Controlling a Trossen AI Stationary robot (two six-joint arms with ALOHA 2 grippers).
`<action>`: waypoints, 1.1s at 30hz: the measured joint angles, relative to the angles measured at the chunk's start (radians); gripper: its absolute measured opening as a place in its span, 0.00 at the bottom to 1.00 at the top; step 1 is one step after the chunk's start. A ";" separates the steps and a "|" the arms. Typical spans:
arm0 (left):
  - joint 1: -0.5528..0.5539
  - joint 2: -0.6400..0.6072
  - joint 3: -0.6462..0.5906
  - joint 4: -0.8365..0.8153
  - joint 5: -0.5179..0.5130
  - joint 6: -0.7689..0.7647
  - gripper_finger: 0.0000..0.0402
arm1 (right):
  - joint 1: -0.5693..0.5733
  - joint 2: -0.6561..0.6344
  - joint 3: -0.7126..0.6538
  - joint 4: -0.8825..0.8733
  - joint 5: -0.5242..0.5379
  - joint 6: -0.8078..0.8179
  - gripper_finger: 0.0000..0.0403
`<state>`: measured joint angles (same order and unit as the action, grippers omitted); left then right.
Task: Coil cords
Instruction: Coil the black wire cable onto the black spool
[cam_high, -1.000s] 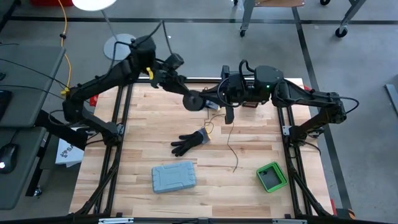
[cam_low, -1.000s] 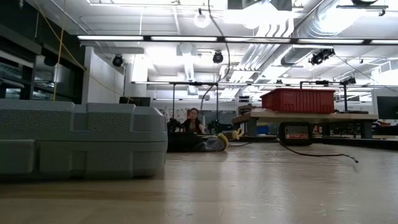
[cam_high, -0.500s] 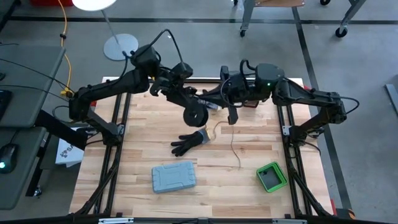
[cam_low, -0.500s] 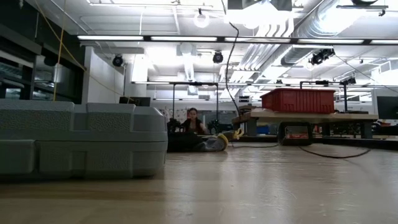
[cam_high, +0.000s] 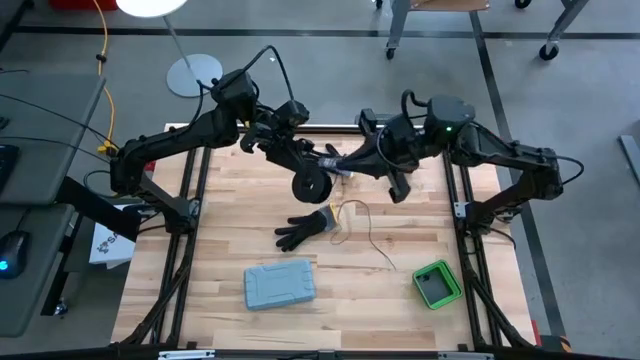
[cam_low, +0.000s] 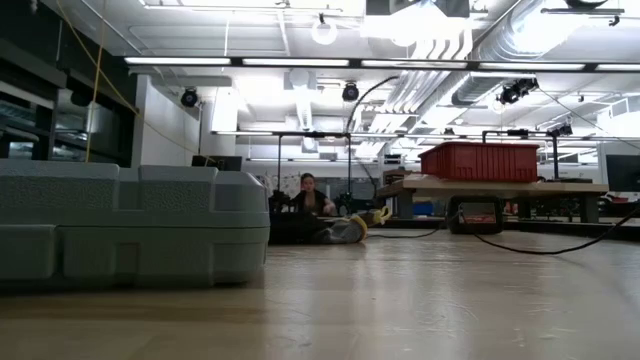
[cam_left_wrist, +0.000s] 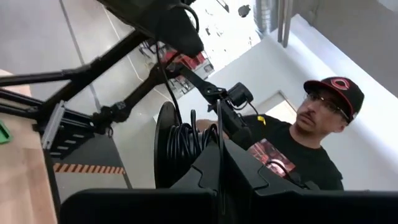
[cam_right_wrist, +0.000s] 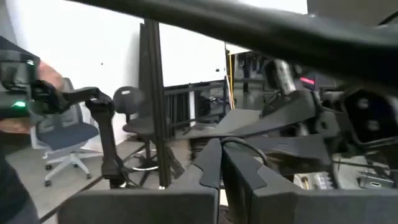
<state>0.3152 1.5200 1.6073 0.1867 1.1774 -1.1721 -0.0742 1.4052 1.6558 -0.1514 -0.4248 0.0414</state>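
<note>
Above the table (cam_high: 230, 310), toward its far edge, both arms meet. Left gripper (cam_high: 318, 172) clenched on a black coil (cam_high: 312, 186); right gripper (cam_high: 345, 165) just beside it, clenched on the wire. Loose cord (cam_high: 372, 240) trails from them toward the near-right, past the glove (cam_high: 303, 229).

Left arm (cam_high: 190, 135): matte black throughout, slim tubular links between bulkier rounded joint housings; a thin black cable arches in a loop above its upper joint. Yellow fitting showing near its base end.

Right arm (cam_high: 500, 155): same matte black build, with a small green indicator light glowing on top of the wrist housing (cam_high: 447, 110); a black cable loops up behind that housing.

Both wrists end in two flat, dark, blade-like fingers (cam_left_wrist: 239, 171) with squared edges.
</note>
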 joint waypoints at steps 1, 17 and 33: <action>0.005 0.000 0.000 0.000 0.000 0.003 0.00 | -0.001 -0.011 0.000 -0.025 0.000 0.000 0.00; -0.059 0.006 0.001 0.001 -0.016 -0.005 0.00 | -0.031 0.052 0.000 0.081 -0.091 0.006 0.00; -0.076 0.006 0.001 0.182 -0.093 -0.077 0.00 | -0.033 0.125 0.000 0.272 -0.136 0.024 0.00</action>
<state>0.2388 1.5261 1.6085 0.3683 1.0846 -1.2495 -0.1070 1.5301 1.6558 0.1203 -0.5607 0.0651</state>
